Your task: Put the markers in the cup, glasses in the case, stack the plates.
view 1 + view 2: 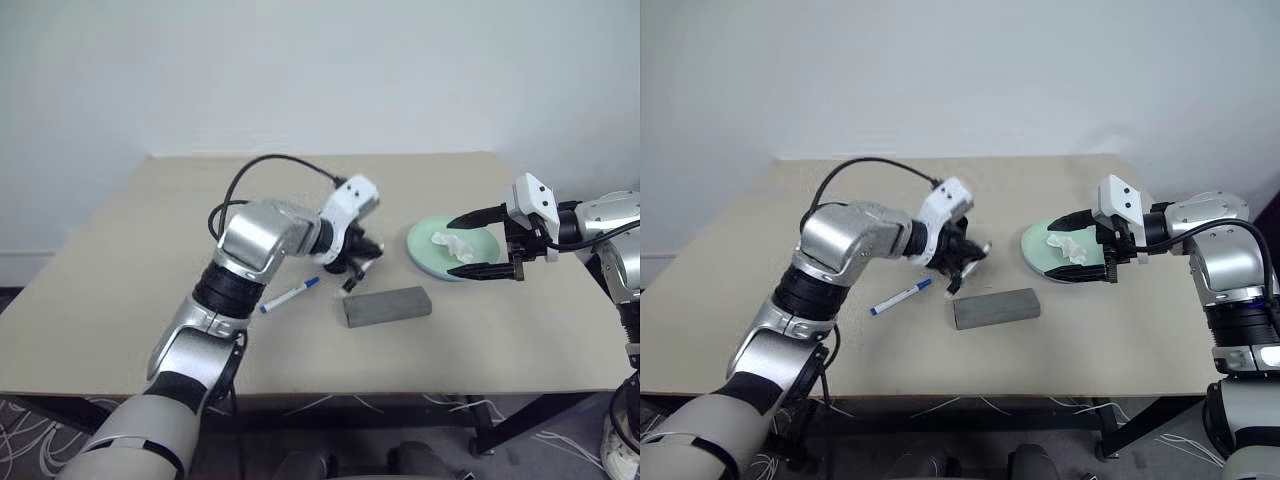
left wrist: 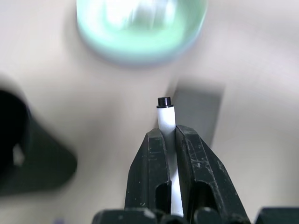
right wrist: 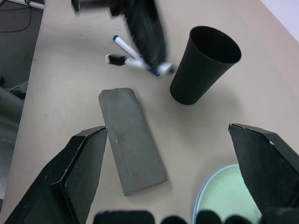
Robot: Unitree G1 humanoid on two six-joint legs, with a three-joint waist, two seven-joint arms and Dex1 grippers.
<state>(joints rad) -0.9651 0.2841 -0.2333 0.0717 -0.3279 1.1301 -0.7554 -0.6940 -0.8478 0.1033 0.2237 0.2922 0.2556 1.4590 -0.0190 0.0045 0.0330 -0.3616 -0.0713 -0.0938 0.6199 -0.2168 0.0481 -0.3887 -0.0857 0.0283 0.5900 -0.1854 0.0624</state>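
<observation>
On the beige table [image 1: 120, 260], the black-capped marker [image 2: 166, 116] sits clamped in the left gripper [image 2: 170, 140], lifted beside the black cup [image 3: 203, 65]. The blue-capped marker [image 1: 290, 296] lies near the closed grey case [image 1: 388, 306]. The right gripper [image 1: 478, 243] hangs spread wide over the mint plate [image 1: 428, 252].

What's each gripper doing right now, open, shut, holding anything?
Left gripper: shut on the black-capped marker.
Right gripper: open, holding nothing, above the mint green plate.
</observation>
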